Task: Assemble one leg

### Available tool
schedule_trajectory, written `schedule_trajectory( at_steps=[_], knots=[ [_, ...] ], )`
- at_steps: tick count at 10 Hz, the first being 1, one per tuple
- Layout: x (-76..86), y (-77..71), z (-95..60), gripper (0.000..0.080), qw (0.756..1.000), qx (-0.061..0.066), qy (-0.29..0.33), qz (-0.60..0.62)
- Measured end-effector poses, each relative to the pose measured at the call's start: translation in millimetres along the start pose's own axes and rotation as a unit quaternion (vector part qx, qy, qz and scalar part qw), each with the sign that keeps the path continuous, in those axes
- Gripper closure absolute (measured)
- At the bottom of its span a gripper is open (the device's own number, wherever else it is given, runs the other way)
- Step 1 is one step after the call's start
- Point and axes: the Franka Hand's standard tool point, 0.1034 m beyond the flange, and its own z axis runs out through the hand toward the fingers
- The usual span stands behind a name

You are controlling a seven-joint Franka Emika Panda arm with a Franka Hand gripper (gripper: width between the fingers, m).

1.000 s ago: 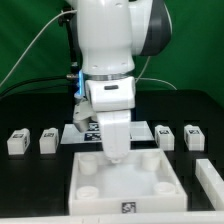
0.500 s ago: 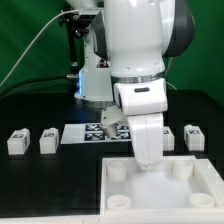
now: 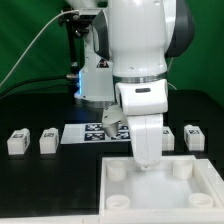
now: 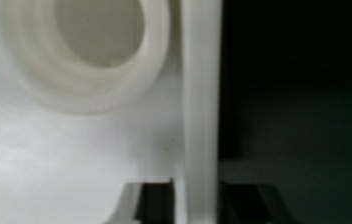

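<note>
The large white tray point(image 3: 112, 205) with round corner sockets lies at the front, toward the exterior view's right. My gripper point(image 3: 147, 160) reaches down onto its far rim. In the wrist view my gripper point(image 4: 199, 186) straddles the tray's thin upright wall point(image 4: 198, 100), with one dark finger point(image 4: 152, 200) on each side pressing against it. A round socket point(image 4: 84, 50) shows just inside the wall. Four small white legs with marker tags lie in a row behind the tray: two at the exterior view's left point(image 3: 17, 141) point(image 3: 48, 141), and two at its right point(image 3: 193, 137) point(image 3: 166, 132), one partly hidden by my arm.
The marker board point(image 3: 88, 133) lies flat between the two pairs of legs, behind the tray. The table is black, with a green backdrop behind it. My arm's base and cables stand at the back.
Over the last second my gripper and the tray moved together toward the exterior view's right. In the last half second nothing visibly moved.
</note>
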Motion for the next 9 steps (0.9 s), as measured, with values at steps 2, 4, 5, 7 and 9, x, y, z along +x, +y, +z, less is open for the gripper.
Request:
schedule_trajectory(
  at_steps=[2,4,5,7,9],
  knots=[
    [-0.5,0.0,0.2,0.0510,1.000,0.000,0.000,0.001],
    [-0.9,-0.2,0.4,0.0229,1.000,0.000,0.000,0.001],
    [-1.1,-0.2,0.5,0.0175,1.000,0.001,0.000,0.001],
    [-1.4,-0.3,0.7,0.0155,1.000,0.001,0.000,0.001],
    [-1.4,-0.5,1.0,0.0150,1.000,0.001,0.000,0.002]
  ],
)
